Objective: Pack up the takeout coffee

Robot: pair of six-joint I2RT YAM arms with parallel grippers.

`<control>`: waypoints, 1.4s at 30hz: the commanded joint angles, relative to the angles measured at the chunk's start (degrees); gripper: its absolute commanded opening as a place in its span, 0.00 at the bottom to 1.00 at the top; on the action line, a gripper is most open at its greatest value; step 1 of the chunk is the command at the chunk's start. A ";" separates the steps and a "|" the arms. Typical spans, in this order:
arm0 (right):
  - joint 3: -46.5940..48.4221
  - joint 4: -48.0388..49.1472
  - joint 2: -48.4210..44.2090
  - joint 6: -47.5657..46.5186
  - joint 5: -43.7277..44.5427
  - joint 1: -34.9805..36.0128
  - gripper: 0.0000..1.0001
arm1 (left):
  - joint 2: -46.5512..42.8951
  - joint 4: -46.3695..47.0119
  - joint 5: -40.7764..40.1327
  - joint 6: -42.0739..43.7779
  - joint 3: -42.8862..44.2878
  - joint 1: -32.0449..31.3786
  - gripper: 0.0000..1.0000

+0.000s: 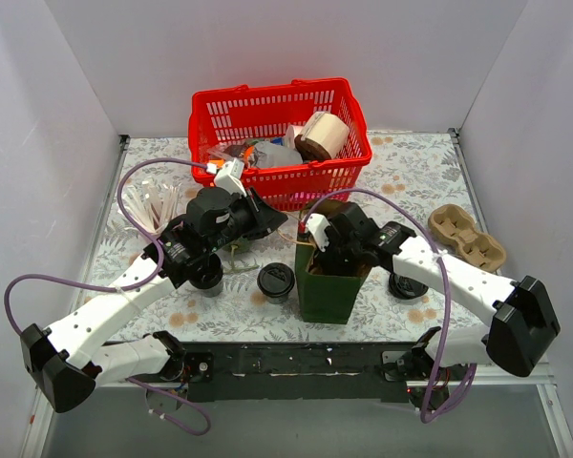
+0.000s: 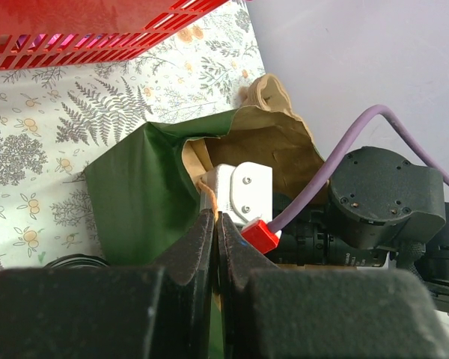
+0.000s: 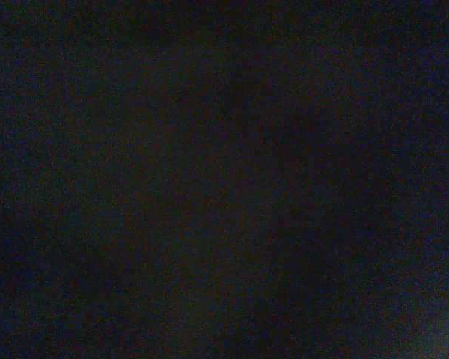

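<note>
A green paper bag (image 1: 327,291) stands open at the table's front middle; it also shows in the left wrist view (image 2: 131,198). A small black cup with a black sip lid (image 1: 276,281) stands just left of the bag. My left gripper (image 1: 267,222) is shut on the bag's thin brown handle (image 2: 208,196) at the rim, its fingertips (image 2: 202,228) pressed together. My right arm's wrist (image 1: 349,236) reaches down into the bag's mouth, and its gripper is hidden inside. The right wrist view is all dark.
A red basket (image 1: 272,95) with wrapped items stands at the back. A tan cardboard cup tray (image 1: 468,239) lies at the right. Another black cup (image 1: 208,279) sits under my left arm, and a black round thing (image 1: 408,286) under my right arm. White sticks (image 1: 156,205) lie at the left.
</note>
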 commanded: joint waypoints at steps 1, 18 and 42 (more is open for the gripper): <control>-0.05 -11.90 -0.42 2.13 3.93 -0.43 0.38 | -1.75 5.43 -1.64 0.38 1.45 0.05 0.00; 12.52 -2.42 -7.89 7.93 14.49 -0.34 0.94 | -0.17 5.87 2.49 0.99 1.62 -0.04 0.00; 11.73 -0.47 -10.62 27.54 23.99 -0.60 0.90 | -0.35 6.05 3.63 0.55 0.39 -0.57 0.00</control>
